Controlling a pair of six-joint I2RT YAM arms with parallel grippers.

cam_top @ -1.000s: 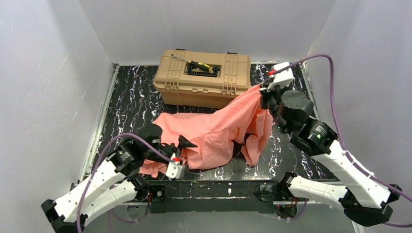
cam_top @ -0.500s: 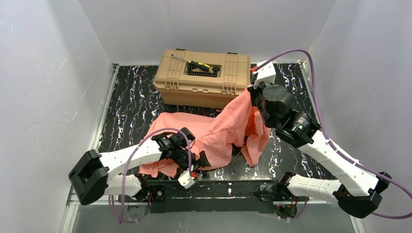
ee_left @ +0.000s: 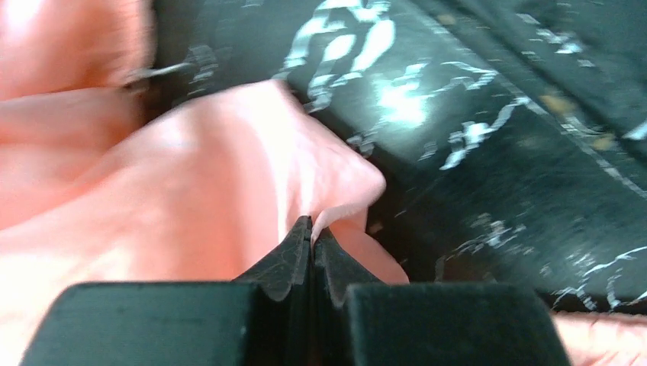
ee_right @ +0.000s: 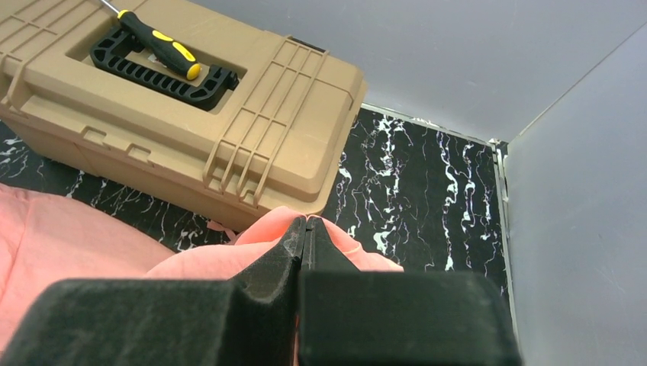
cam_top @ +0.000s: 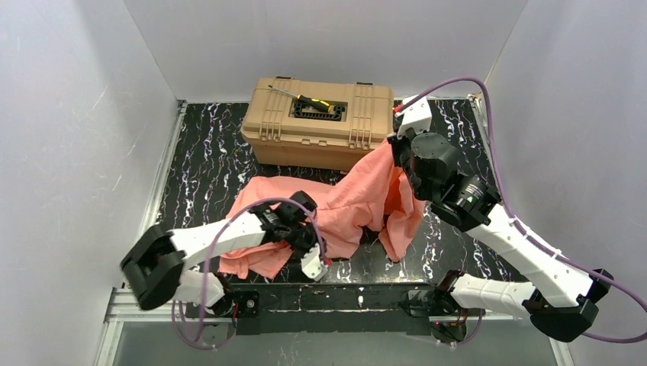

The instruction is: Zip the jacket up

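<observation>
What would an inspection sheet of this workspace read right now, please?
Surface: black marbled table, partly covered by cloth.
Job's things: pink jacket, crumpled, one end lifted off the table; whether it is zipped cannot be told.
Clutter: tan toolbox at the back, with a screwdriver lying on its lid.
Pincers: left pincer shut on a jacket fold near the front edge; right pincer shut on the jacket, raised beside the toolbox.
Cables: right cable arcs high; left cable loops over its wrist, close to the jacket.
Surroundings: plain white walls.
</observation>
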